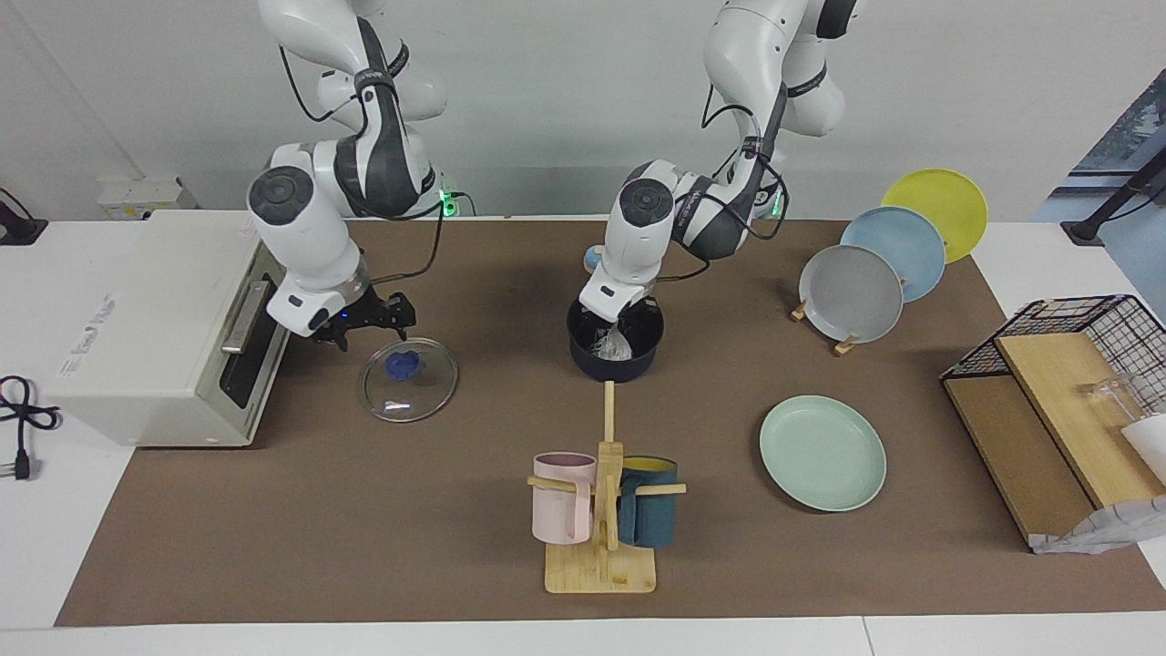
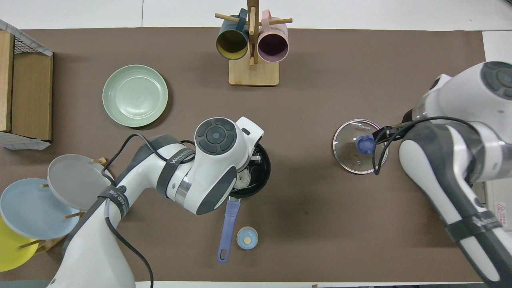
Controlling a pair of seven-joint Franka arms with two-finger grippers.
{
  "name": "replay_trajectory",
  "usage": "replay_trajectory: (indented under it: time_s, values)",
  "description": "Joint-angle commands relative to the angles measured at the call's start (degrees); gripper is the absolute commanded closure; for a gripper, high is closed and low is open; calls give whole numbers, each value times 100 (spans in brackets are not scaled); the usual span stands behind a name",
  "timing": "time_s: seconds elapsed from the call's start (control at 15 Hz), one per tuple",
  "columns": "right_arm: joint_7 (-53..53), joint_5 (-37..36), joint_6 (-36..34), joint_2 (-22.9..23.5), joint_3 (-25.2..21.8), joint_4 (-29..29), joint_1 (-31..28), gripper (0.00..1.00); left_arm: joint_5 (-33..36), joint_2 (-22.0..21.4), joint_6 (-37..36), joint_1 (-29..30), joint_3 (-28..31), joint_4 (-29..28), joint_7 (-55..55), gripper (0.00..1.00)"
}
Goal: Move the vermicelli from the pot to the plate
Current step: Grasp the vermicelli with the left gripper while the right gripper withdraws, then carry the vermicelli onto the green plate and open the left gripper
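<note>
Whitish vermicelli (image 1: 612, 344) is seen inside the navy pot (image 1: 616, 362) mid-worktop; left gripper (image 1: 608, 335) is lowered into the pot over it, fingers hidden by the wrist, so grip state can't be told. Mint-green plate (image 1: 823, 453) is placed farther from the robots, toward the left arm's end. Right gripper (image 1: 393, 321) is held just above the glass lid (image 1: 409, 380) near its blue knob, fingers wide open.
</note>
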Motion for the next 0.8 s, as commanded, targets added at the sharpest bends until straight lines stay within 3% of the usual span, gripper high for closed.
replay_trajectory:
  time_s: [0.0, 0.2, 0.4, 0.73]
  values:
    - [-122, -122, -1227, -135, -20, 922, -183, 0, -59, -560, -1140, 243, 30, 463, 223, 100]
    - [-131, -334, -2003, -127, -12, 1906, -244, 0, -77, -631, -2161, 612, 39, 1323, 364, 100]
    - [-157, -220, -2145, -30, -12, 2103, -428, 0, -225, -535, -2699, 1506, 48, 2089, 934, 100]
    - [-114, -229, -2267, -56, 6, 2155, -403, 0, -227, -17, -2148, 2879, 57, 2337, 2691, 100]
